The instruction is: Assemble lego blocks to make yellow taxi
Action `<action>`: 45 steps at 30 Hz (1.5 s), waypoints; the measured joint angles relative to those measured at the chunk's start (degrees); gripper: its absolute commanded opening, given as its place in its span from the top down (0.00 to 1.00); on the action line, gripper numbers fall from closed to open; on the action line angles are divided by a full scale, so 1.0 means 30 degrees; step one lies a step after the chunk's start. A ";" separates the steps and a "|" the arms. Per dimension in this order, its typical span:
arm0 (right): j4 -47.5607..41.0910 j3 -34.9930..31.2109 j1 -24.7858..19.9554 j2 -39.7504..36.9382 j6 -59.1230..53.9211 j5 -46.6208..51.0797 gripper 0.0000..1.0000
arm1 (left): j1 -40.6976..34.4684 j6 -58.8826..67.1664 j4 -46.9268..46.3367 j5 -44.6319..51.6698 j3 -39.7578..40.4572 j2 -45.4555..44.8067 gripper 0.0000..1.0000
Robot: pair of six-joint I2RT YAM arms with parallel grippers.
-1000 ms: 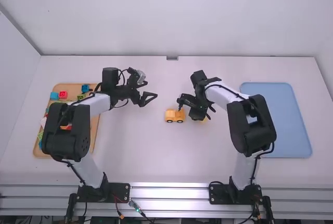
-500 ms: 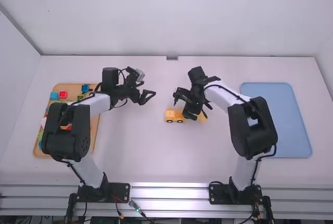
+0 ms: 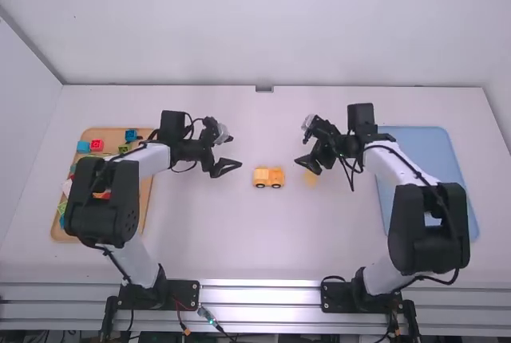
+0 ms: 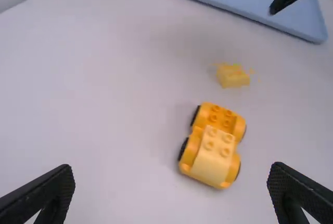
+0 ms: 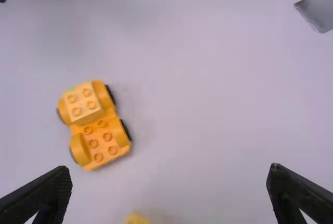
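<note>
An orange-yellow wheeled base with a lighter yellow block on one end forms the car [image 3: 269, 177] [image 4: 214, 146] [image 5: 93, 125], standing on the table between the arms. A small yellow block [image 3: 310, 178] [image 4: 232, 75] [image 5: 137, 219] lies apart, to the car's right in the high view. My left gripper [image 3: 226, 163] [image 4: 171, 193] is open, left of the car and holding nothing. My right gripper [image 3: 307, 161] [image 5: 169, 193] is open too, above the small block's far side, with nothing between its fingers.
A wooden tray [image 3: 146, 199] with coloured blocks lies under the left arm. At the far right sits a blue tray [image 3: 431, 143] [image 4: 229, 0], partly beneath the right arm.
The right arm has risen and drawn back from over the small block, uncovering it. My left gripper has dipped slightly toward the camera. The car has stayed in place.
</note>
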 measured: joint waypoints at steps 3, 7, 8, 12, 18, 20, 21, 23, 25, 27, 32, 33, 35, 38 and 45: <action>0.1931 -0.1741 -0.0291 0.0000 -0.0007 -0.1705 0.01 | -0.0495 0.1464 -0.0066 0.0386 -0.0007 0.0007 0.01; 0.4299 -0.3497 -0.0423 0.0007 0.0000 -0.3359 0.01 | -0.1275 0.2433 0.0736 0.0816 0.0000 0.0153 0.01; 0.4772 -0.3912 -0.0423 0.0000 -0.0007 -0.3606 0.01 | -0.1450 0.2579 0.1056 0.0976 0.0000 0.0335 0.01; 0.6426 -0.5217 -0.0306 0.0007 0.0270 -0.3198 0.01 | -0.1865 0.2871 0.2273 0.1698 0.0000 0.1559 0.01; 0.9107 -0.6768 0.0029 0.0102 0.1056 -0.1545 0.01 | -0.1872 0.2929 0.2754 0.2528 0.0000 0.2419 0.01; 1.0622 -0.7337 -0.0015 0.0437 0.1953 -0.0947 0.01 | -0.1865 0.2922 0.2790 0.2681 0.0000 0.2419 0.01; 1.1103 -0.7526 -0.0066 0.0568 0.2229 -0.0729 0.01 | -0.1858 0.2929 0.2805 0.2696 0.0000 0.2419 0.01; 1.2393 -0.8116 -0.0277 0.0933 0.2958 -0.0036 0.01 | -0.1865 0.2929 0.2878 0.2776 0.0000 0.2419 0.01; 1.3049 -0.8546 -0.0423 0.1137 0.3228 0.0401 0.00 | -0.1865 0.2929 0.2878 0.2827 0.0000 0.2419 0.01; 1.4025 -0.9071 -0.0648 0.1508 0.3599 0.0721 0.01 | -0.1865 0.2929 0.2885 0.2871 0.0000 0.2419 0.01; 1.5868 -0.9457 -0.1494 0.2834 0.4364 0.0612 0.20 | -0.1865 0.2922 0.2878 0.2878 0.0000 0.2419 0.01; 1.6342 -0.9457 -0.1763 0.3213 0.4466 0.0488 0.23 | -0.1865 0.2922 0.2885 0.2878 0.0000 0.2419 0.01; 1.7034 -0.9457 -0.2120 0.3818 0.4597 0.0189 0.24 | -0.1865 0.2856 0.2900 0.2878 0.0000 0.2419 0.01; 1.7558 -0.9449 -0.2601 0.4794 0.4736 -0.0466 0.31 | -0.1865 0.2783 0.2994 0.2878 0.0000 0.2419 0.01; 1.7136 -0.9253 -0.2390 0.5115 0.4226 -0.1115 0.55 | -0.1872 0.2776 0.3075 0.2878 0.0000 0.2419 0.01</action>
